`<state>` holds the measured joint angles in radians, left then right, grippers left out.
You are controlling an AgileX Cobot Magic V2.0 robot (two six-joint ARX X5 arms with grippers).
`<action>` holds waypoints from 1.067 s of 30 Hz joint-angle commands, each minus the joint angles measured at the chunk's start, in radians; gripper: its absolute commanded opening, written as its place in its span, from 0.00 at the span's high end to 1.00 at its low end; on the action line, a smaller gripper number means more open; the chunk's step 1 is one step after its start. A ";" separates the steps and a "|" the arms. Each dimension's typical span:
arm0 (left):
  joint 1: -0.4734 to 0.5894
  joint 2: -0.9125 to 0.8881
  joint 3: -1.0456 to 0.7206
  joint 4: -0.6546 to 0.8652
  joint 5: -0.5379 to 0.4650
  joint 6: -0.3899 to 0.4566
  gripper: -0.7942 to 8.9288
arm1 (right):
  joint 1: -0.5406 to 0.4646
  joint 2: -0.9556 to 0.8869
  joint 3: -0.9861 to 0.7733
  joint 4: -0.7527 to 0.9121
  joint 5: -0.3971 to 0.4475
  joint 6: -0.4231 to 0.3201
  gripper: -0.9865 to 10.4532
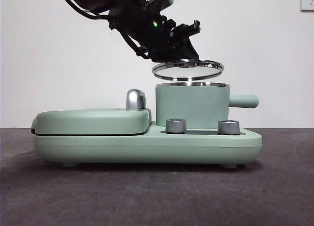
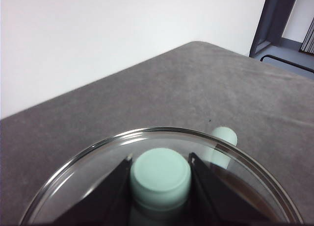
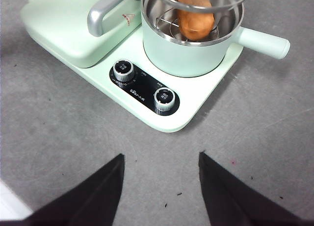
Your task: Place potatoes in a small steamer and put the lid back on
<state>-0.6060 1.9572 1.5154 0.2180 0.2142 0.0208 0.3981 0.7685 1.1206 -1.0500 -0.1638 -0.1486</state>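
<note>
The mint-green steamer pot (image 1: pixel 192 106) stands on the green cooker base (image 1: pixel 147 146), its side handle pointing right. The orange-brown potato (image 3: pixel 195 17) lies inside the pot (image 3: pixel 189 54) on a steel rack. My left gripper (image 1: pixel 182 39) is shut on the lid's green knob (image 2: pixel 160 176) and holds the glass lid (image 1: pixel 188 69) tilted, a little above the pot's rim. The lid's steel rim (image 2: pixel 98 147) shows in the left wrist view. My right gripper (image 3: pixel 161 182) is open and empty, above the table in front of the cooker.
A flat green grill cover (image 1: pixel 93 120) with a steel handle (image 1: pixel 135 99) lies on the base left of the pot. Two steel dials (image 1: pixel 176 126) sit on the base's front. The table is dark grey (image 1: pixel 147 196).
</note>
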 commanded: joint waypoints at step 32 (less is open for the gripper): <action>-0.043 0.026 -0.045 0.045 0.003 0.050 0.91 | 0.005 0.009 0.011 0.026 0.008 0.011 0.70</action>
<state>-0.6392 1.9682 1.4590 0.2436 0.2119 0.0441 0.3981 0.7685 1.1206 -1.0348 -0.1570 -0.1486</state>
